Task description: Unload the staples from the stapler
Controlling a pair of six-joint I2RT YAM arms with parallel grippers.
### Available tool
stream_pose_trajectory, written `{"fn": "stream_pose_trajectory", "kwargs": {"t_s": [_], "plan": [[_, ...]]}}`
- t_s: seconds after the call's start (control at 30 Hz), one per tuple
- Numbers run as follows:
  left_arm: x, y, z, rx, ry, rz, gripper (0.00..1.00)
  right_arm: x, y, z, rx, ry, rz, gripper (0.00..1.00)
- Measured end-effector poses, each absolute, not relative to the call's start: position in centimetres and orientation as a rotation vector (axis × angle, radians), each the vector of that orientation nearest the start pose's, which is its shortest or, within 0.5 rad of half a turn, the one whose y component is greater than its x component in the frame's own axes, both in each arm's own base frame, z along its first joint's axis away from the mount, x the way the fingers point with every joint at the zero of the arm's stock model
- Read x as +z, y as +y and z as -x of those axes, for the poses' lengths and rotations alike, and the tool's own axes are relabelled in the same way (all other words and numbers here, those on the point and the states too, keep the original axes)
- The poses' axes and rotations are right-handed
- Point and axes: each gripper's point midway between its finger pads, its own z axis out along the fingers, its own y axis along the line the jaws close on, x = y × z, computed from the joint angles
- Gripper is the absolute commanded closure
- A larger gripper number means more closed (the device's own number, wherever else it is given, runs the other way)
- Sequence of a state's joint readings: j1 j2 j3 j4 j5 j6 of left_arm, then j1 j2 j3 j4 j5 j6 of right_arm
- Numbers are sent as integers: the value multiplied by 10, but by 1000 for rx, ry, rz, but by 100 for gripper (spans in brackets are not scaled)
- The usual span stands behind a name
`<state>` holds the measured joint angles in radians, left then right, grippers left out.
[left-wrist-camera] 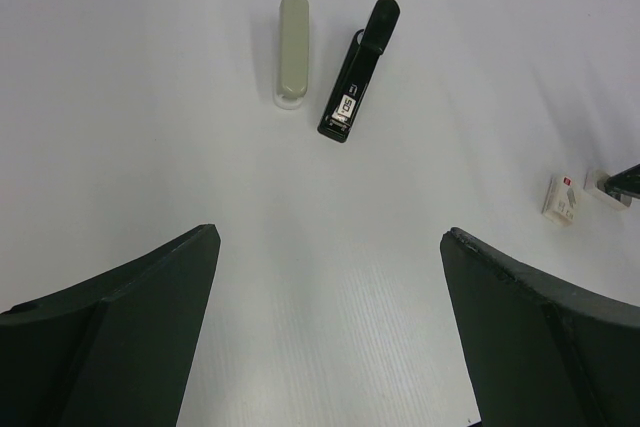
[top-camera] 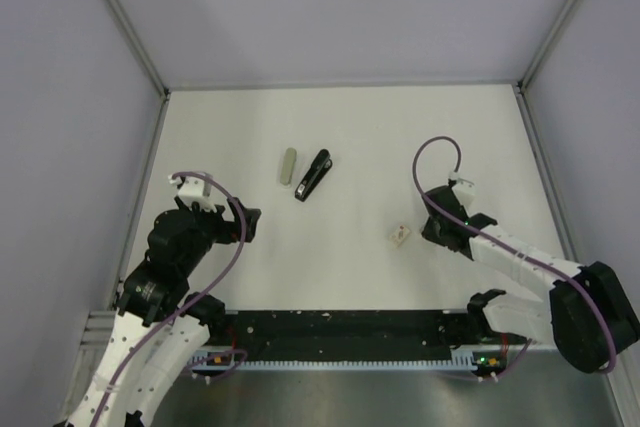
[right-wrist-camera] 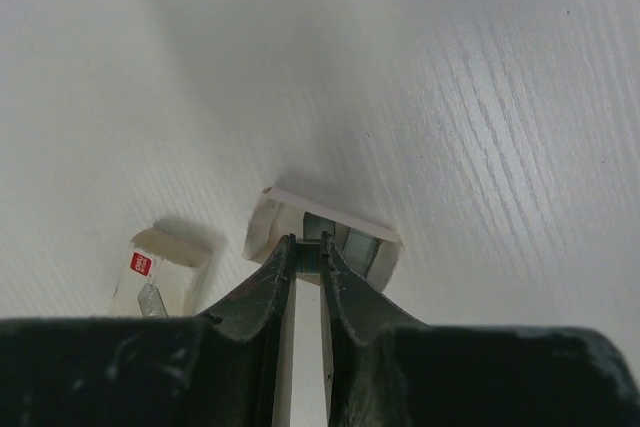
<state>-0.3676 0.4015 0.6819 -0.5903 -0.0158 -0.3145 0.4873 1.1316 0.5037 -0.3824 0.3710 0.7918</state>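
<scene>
The slim black stapler (top-camera: pixel 313 175) lies closed on the white table, and in the left wrist view (left-wrist-camera: pixel 360 72) a white label shows on it. My left gripper (top-camera: pixel 247 221) is open and empty (left-wrist-camera: pixel 330 239), well short of the stapler. My right gripper (top-camera: pixel 421 231) is at the small staple box (top-camera: pixel 399 236). In the right wrist view its jaws (right-wrist-camera: pixel 308 245) are shut on a grey strip of staples (right-wrist-camera: pixel 318 230) inside the open white box tray (right-wrist-camera: pixel 268 224). More staples (right-wrist-camera: pixel 358 249) lie in the tray.
A shorter grey oblong bar (top-camera: pixel 289 167) lies just left of the stapler, also in the left wrist view (left-wrist-camera: pixel 293 62). The staple box sleeve (right-wrist-camera: pixel 155 272) with a red mark lies left of the tray. Grey walls enclose the table on three sides.
</scene>
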Motion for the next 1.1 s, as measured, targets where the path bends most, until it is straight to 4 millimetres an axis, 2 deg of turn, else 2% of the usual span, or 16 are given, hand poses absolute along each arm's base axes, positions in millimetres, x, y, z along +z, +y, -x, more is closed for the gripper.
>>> {"fn": "stream_pose_trajectory", "kwargs": {"t_s": [1.1], "plan": [[228, -89, -203, -451, 1906, -39, 1, 29, 90, -245, 74, 2416, -513, 90]]}}
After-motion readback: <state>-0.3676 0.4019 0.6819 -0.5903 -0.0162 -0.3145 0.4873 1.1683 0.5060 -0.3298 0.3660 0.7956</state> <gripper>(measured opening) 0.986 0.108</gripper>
